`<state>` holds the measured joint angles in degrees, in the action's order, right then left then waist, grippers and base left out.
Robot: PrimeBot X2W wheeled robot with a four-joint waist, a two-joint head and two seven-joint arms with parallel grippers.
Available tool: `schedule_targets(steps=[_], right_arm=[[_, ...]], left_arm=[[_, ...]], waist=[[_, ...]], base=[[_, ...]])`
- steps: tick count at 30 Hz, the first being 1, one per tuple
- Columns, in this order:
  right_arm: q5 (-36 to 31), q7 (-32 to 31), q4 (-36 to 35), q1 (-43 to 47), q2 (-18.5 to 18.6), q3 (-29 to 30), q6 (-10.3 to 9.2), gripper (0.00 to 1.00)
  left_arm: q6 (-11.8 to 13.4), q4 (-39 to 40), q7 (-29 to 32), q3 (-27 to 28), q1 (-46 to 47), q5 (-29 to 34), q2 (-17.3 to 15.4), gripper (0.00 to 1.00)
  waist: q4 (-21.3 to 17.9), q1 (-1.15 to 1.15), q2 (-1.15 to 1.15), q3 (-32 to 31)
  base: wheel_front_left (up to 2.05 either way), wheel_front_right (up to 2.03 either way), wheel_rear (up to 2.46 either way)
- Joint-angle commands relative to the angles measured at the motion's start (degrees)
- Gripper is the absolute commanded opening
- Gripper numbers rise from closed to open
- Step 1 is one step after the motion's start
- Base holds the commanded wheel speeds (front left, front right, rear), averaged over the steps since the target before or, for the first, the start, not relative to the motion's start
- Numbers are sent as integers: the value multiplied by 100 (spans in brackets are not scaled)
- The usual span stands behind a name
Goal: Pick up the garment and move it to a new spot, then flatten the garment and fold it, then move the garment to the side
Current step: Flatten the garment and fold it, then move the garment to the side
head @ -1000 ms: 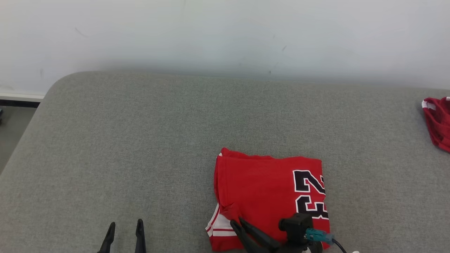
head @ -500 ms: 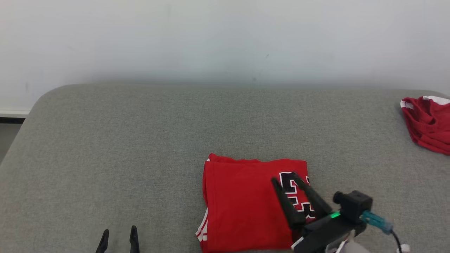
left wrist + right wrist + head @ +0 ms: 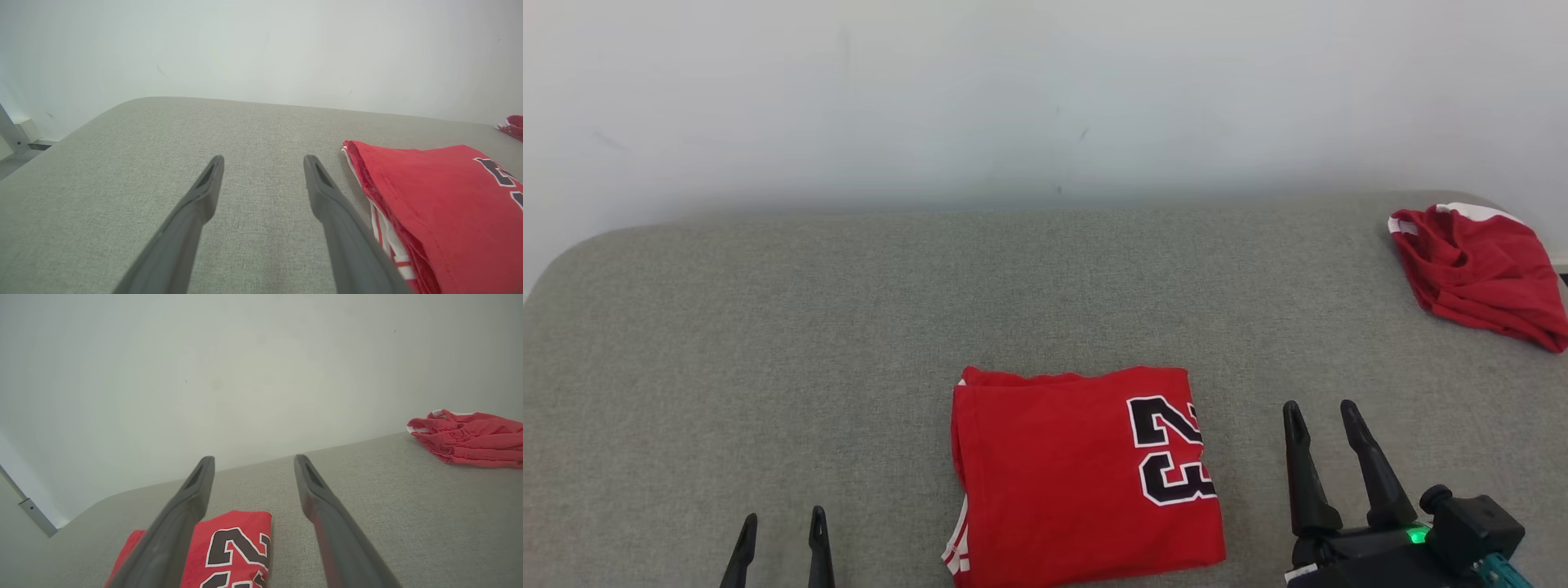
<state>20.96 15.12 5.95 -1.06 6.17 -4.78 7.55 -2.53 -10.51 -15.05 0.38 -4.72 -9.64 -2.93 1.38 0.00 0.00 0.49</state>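
The garment [image 3: 1086, 474] is a red jersey with black number 23, folded into a neat rectangle on the grey table [image 3: 849, 327]. It also shows at the right of the left wrist view [image 3: 441, 196] and at the bottom of the right wrist view [image 3: 233, 547]. My right gripper [image 3: 1321, 412] stands open just right of the garment, clear of it, with nothing between its fingers. My left gripper [image 3: 783, 523] is open at the lower left, well apart from the garment, fingers [image 3: 208, 183] spread over bare cloth.
A second red garment [image 3: 1478, 269] lies crumpled at the table's far right corner, also in the right wrist view [image 3: 470, 437]. A pale wall [image 3: 1045, 98] runs behind the table. The table's rounded left end [image 3: 556, 261] falls away at the left.
My right gripper has let go of the garment's near edge, opened and swung off to its right. The head camera has turned right, so the whole picture shifted left. Left gripper unchanged.
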Motion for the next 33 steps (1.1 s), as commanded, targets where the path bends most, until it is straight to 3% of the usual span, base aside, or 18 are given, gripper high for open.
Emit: schedule_targets(steps=[1, 14, 33], right_arm=[[-63, -3, -54, 82, -46, 63, -17, 100], [-704, -2, 29, 476, -285, 111, -17, 100], [-893, -1, 544, 369, -325, -97, -17, 100]], left_arm=[[-6, 41, -16, 10, -27, 77, 8, 100], [42, 137, -16, -34, -43, 241, 8, 100], [47, 41, -16, -121, -124, 384, 8, 100]], waist=[[-63, 0, 0, 2], [-147, 0, 0, -10], [-42, 0, 0, -15]], base=[[0, 0, 0], [0, 0, 0], [0, 0, 0]])
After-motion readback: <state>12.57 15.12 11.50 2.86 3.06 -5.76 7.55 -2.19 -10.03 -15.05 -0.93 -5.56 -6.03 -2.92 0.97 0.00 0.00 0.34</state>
